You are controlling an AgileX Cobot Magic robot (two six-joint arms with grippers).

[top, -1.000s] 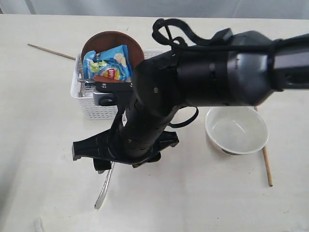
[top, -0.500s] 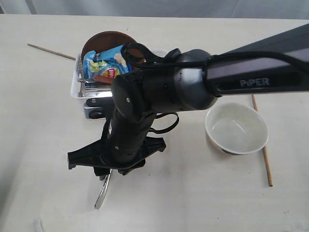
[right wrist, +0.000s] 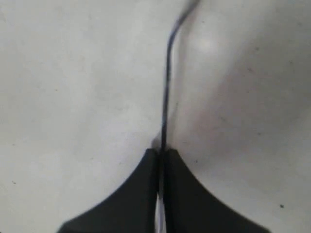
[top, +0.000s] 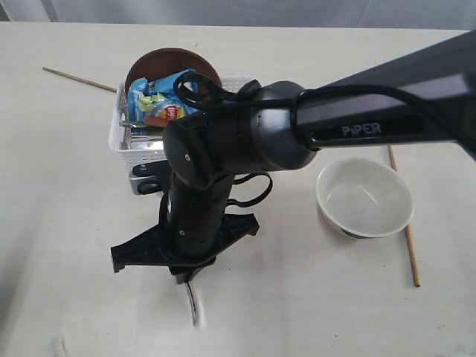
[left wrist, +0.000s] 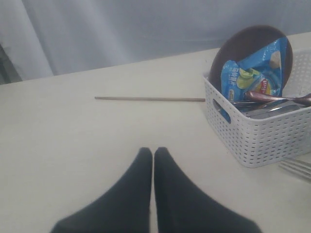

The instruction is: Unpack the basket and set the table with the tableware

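My right gripper (right wrist: pixel 161 151) is shut on a thin steel fork (right wrist: pixel 167 73), seen edge-on between its jaws above the table (right wrist: pixel 73 87). In the exterior view the right gripper (top: pixel 190 277) points down in front of the basket (top: pixel 126 141), and the fork's handle (top: pixel 195 305) shows blurred below it. The white basket (left wrist: pixel 252 136) holds the brown plate (left wrist: pixel 248 46), a blue snack bag (left wrist: pixel 252 73) and a red-brown wooden spoon (left wrist: pixel 277 97). My left gripper (left wrist: pixel 153 151) is shut and empty, left of the basket.
A white bowl (top: pixel 364 199) stands on the right with one chopstick (top: pixel 405 230) beside it. Another chopstick (top: pixel 78 79) lies at the back left, also in the left wrist view (left wrist: pixel 148 99). The right arm (top: pixel 245 141) covers much of the basket.
The right gripper has closed on the fork that lay on the table. The fork's handle has swung from the lower left toward the right and looks blurred. The left gripper has stayed shut.
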